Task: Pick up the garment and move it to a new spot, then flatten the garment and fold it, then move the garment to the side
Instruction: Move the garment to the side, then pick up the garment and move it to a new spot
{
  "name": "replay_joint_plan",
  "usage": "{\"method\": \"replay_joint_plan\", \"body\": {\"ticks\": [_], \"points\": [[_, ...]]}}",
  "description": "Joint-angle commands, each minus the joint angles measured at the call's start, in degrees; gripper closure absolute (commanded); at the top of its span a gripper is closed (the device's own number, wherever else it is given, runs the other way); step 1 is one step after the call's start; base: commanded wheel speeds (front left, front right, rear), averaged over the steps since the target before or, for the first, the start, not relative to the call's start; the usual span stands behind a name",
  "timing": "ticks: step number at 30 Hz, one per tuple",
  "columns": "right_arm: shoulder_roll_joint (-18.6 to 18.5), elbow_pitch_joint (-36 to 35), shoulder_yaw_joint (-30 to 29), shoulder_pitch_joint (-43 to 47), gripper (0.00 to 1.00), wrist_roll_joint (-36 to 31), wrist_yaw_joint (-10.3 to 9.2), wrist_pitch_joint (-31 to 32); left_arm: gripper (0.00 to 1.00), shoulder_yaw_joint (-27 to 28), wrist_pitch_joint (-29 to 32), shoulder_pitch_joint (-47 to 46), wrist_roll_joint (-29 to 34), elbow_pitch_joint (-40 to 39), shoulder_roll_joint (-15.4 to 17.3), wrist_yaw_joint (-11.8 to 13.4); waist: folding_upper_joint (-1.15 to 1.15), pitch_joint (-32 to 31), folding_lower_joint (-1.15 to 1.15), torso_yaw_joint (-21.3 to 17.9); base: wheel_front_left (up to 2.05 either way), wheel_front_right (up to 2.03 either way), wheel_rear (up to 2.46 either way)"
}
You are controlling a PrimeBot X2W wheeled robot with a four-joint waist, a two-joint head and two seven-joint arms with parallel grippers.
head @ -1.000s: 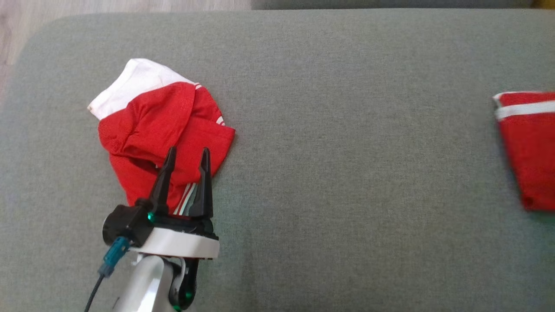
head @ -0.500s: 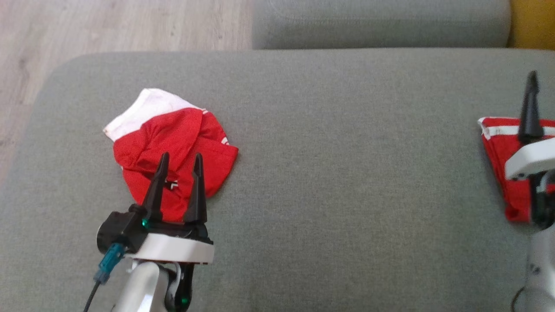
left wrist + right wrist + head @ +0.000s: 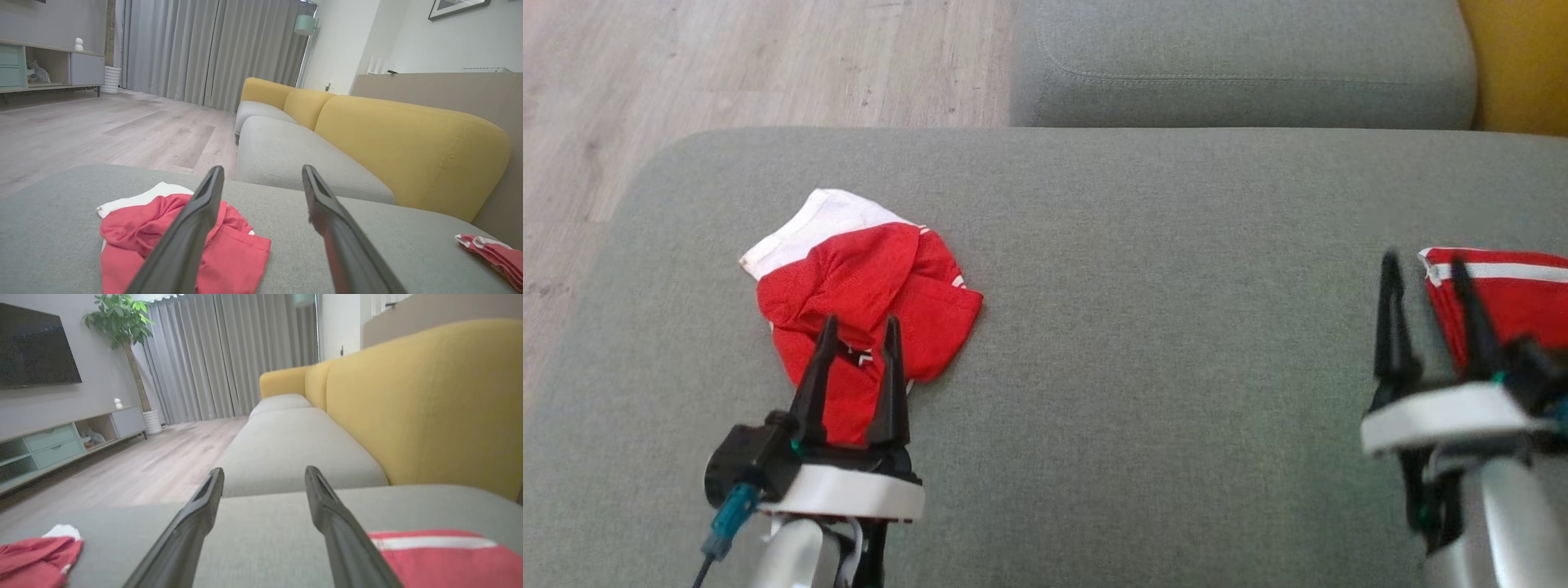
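Red and white, the crumpled garment [image 3: 866,278] is seen left of centre on the grey sofa cushion [image 3: 1160,327], just above the left gripper [image 3: 860,322], which is held spread and empty. The right gripper [image 3: 1423,263], also spread, is set well apart at far right.

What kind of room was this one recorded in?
Most likely a home living room: a grey and yellow sofa, a wall-mounted TV above a low media cabinet, and floor-length curtains.

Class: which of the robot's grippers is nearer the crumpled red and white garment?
Left. The left gripper hangs open at the crumpled garment's near edge; the right gripper is far across the cushion.
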Motion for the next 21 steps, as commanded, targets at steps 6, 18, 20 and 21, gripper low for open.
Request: {"method": "replay_joint_plan", "body": {"ticks": [6, 18, 20, 21], "points": [[-0.2, 2.2, 2.8, 3.4, 0.0, -0.5, -0.04, -4.6, 0.0, 1.1, -0.5, -0.4, -0.1, -2.1, 0.2, 0.9, 0.0, 0.0, 0.0, 0.3, 0.0, 0.0, 0.0], [-0.2, 4.0, 2.5, 4.3, 0.0, -0.6, -0.04, -6.0, 0.0, 0.7, -0.5, 0.3, 1.0, -0.5, 0.2, 1.1, 0.0, -0.2, 0.0, 0.0, 0.0, 0.0, 0.0], [-0.2, 3.8, 2.6, 4.3, 0.0, -0.7, -0.04, -6.0, 0.0, 0.7, -0.5, 0.2, 1.1, -0.2, 0.2, 1.3, 0.0, -0.2, 0.0, 0.1, 0.0, 0.0, 0.0], [-0.2, 3.7, 2.5, 4.3, 0.0, -0.8, -0.04, -6.0, 0.0, 0.6, -0.5, 0.1, 1.1, -0.1, 0.2, 1.4, 0.0, -0.2, 0.0, 0.1, 0.0, 0.0, 0.0]]}}
